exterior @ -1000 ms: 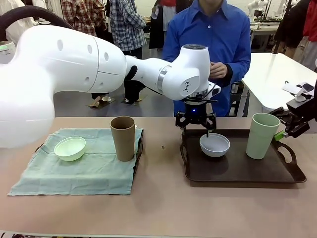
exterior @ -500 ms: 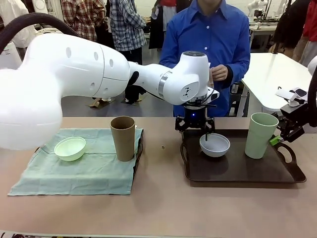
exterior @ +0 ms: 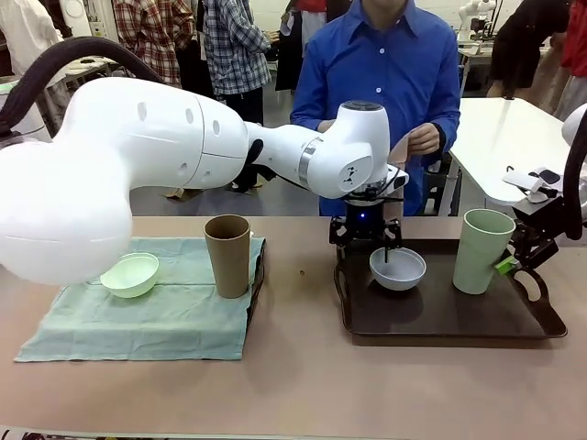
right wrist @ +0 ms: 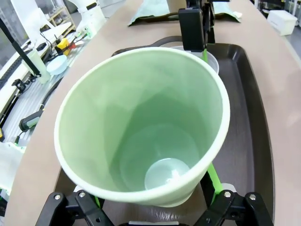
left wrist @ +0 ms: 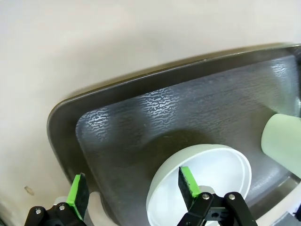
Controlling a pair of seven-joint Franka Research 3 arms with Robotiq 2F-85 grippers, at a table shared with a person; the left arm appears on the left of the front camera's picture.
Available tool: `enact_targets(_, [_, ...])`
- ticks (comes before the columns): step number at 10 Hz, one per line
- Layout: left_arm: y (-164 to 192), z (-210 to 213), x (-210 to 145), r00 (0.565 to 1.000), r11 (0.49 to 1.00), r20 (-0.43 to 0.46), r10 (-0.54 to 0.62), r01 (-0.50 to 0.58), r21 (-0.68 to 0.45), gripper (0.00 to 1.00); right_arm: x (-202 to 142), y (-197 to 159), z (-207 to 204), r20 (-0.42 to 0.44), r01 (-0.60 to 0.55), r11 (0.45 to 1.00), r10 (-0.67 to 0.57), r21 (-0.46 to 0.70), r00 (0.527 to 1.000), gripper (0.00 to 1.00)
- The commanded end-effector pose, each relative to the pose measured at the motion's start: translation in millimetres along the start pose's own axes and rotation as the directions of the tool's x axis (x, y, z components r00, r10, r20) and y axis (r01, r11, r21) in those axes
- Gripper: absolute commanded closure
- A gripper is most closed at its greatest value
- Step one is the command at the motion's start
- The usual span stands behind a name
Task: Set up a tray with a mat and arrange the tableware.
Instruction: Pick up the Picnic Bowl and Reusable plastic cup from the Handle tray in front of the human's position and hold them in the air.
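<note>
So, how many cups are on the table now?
2. The brown cup stands on the mat, left; the pale green cup stands on the tray, right. None seems hidden.

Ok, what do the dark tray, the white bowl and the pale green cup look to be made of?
The dark tray: likely moulded plastic, dark brown, with an embossed wavy anti-slip texture and soft sheen. The white bowl: smooth and matte, probably plastic or melamine; could be ceramic. The pale green cup: matte, thin even wall, plastic-like.
</note>
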State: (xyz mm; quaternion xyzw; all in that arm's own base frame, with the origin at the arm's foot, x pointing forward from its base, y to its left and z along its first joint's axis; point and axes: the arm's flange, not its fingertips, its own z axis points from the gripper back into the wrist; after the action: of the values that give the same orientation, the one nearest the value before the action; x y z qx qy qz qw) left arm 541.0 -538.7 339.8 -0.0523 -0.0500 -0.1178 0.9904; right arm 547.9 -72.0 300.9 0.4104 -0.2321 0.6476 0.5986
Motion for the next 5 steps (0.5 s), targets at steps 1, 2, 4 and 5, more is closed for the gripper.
enact_targets(1, [-12.2,1.1,8.9,0.999,1.000,-0.036,0.024,-0.025,-0.019,0.00,4.2,4.5,-8.8,-0.026,-0.024,1.000,0.024,-0.010,0.999,0.00])
enact_targets(2, [-14.2,-1.7,7.2,0.998,0.999,-0.061,0.034,-0.036,-0.032,0.00,5.1,3.9,-9.6,-0.027,-0.028,1.000,0.027,-0.013,0.999,0.00])
enact_targets(4, [-16.1,-9.3,2.4,0.995,0.998,-0.093,0.041,-0.046,-0.050,0.00,6.3,3.8,-11.3,-0.026,-0.030,1.000,0.030,-0.008,0.999,0.00])
enact_targets(5, [-15.9,-11.0,0.6,0.994,0.997,-0.101,0.040,-0.046,-0.055,0.55,5.8,4.4,-11.4,-0.027,-0.034,0.999,0.033,-0.003,0.999,0.49])
